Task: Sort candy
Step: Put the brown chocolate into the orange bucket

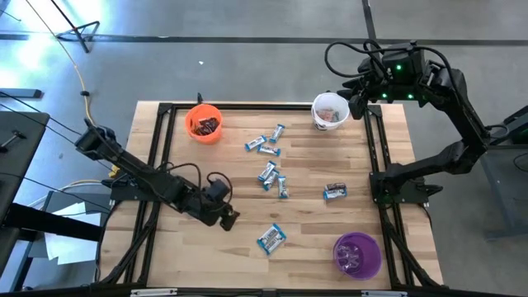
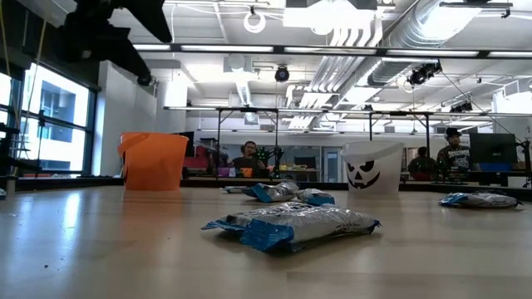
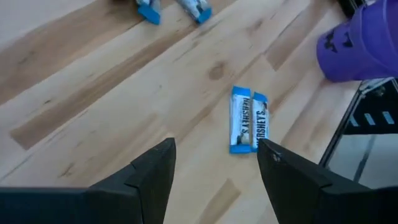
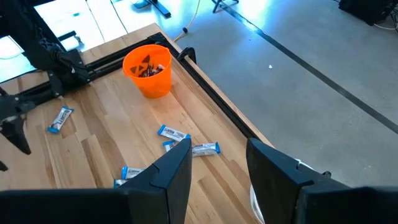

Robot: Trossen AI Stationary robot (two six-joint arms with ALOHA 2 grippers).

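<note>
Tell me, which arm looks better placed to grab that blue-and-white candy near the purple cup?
Probably the left. Its open pincer hovers well above the table near the blue-and-white candy, which shows just ahead of its fingers. The right pincer, also open, is up over the white cup at the far edge.

candy (image 1: 271,238), cups (image 1: 204,123) on wooden table (image 1: 305,165)

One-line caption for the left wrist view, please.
Open left pincer hovers above a blue-and-white Hershey's candy pair on the wooden table, purple cup nearby.

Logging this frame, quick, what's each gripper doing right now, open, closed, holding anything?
Left gripper: open, empty, above the table near a blue-and-white candy.
Right gripper: open, empty, over the white cup.
</note>
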